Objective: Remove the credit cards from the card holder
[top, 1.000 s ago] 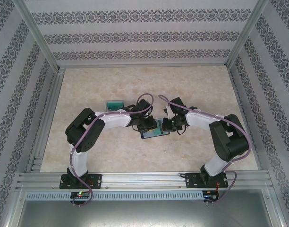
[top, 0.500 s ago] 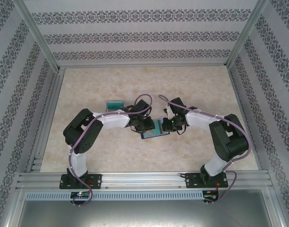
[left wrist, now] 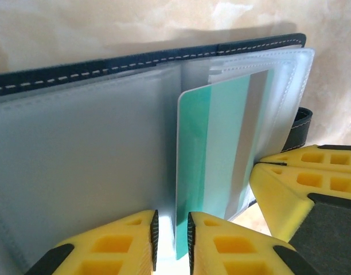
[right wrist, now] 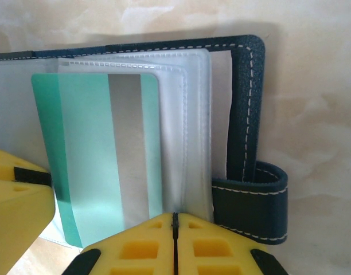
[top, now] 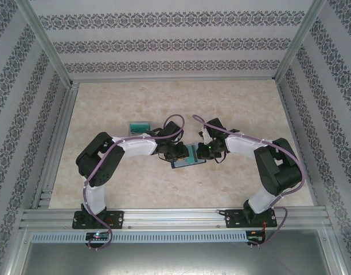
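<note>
L gripper (left wrist: pixel 172 235): narrow gap, teal card (left wrist: pixel 215 154) edge inside (touching one finger). R gripper (right wrist: pixel 174 222) closed tight at card holder (right wrist: pixel 244 114) sleeve edge.

— What are things resting on?

— A table (top: pixel 135 97) with a pale beige, marbled top. It takes up the middle of the top view, and metal rails (top: pixel 56 143) run down its left side and across its near edge.

— What lies on it?

— Two things. Just below the centre of the frame is the card holder (top: pixel 188 158). It is dark navy with pale stitching and is spread open, cover down on the marbled top, with a small stitched tab sticking out at one side.

— And the other?

— A small box (top: pixel 140 126), teal inside a pale rim, sits up and to the left of the holder, apart from it.
</note>
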Robot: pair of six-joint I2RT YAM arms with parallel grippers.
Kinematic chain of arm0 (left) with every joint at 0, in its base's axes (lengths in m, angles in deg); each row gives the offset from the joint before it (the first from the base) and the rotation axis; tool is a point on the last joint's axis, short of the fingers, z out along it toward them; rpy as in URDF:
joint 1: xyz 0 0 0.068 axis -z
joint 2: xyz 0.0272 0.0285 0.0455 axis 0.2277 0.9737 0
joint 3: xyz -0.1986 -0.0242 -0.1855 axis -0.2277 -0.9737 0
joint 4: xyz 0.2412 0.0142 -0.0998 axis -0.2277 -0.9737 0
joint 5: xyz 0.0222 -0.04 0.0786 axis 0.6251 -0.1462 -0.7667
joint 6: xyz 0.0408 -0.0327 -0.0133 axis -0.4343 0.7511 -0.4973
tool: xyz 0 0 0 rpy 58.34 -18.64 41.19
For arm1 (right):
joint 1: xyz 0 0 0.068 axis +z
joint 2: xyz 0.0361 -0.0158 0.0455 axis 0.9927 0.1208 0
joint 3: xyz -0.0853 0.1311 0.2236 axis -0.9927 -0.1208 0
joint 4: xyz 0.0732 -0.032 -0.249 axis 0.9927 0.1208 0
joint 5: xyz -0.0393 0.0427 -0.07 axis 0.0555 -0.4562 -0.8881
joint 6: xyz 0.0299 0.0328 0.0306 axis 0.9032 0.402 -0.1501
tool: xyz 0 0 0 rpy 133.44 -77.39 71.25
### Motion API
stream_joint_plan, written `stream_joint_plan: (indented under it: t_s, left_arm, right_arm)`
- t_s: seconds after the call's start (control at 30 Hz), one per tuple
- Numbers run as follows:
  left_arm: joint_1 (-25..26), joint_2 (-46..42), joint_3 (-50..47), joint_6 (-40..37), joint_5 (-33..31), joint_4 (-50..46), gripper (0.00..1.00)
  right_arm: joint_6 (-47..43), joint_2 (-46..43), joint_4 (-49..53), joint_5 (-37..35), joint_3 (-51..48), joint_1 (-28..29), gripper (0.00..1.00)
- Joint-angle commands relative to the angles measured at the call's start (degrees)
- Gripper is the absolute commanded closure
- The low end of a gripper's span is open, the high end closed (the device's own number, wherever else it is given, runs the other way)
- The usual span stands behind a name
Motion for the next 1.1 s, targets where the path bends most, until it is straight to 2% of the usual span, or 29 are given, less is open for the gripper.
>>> stream_joint_plan:
  t_s: [0.0,0.3,0.4,0.47,0.5,1.07]
  left_arm:
    - [-0.25,1.08,-0.20,-0.06,1.52,1.97,0.77]
    - [-0.21,1.69,-0.43,0.55,2.73,3.96,0.82]
    - [-0.21,1.62,-0.93,0.81,2.83,4.52,0.89]
    - [-0.36,1.35,-1.31,0.99,2.76,4.53,0.99]
    - [-0.43,1.12,-1.55,0.99,2.58,4.40,1.00]
    - [-3.59,-9.12,-10.96,0.22,0.50,1.76,1.00]
  right_arm:
    - [0.59,1.54,1.09,-0.68,-0.37,-0.04,0.91]
    - [0.69,1.72,1.11,-0.46,-0.17,0.18,0.91]
    - [0.78,1.87,1.14,-0.59,-0.17,0.25,0.91]
    - [0.73,1.89,1.24,-0.54,-0.17,0.22,0.91]
    - [0.71,1.89,1.28,-0.61,-0.24,0.22,0.91]
    - [0.72,2.50,1.52,-1.07,0.17,0.13,0.91]
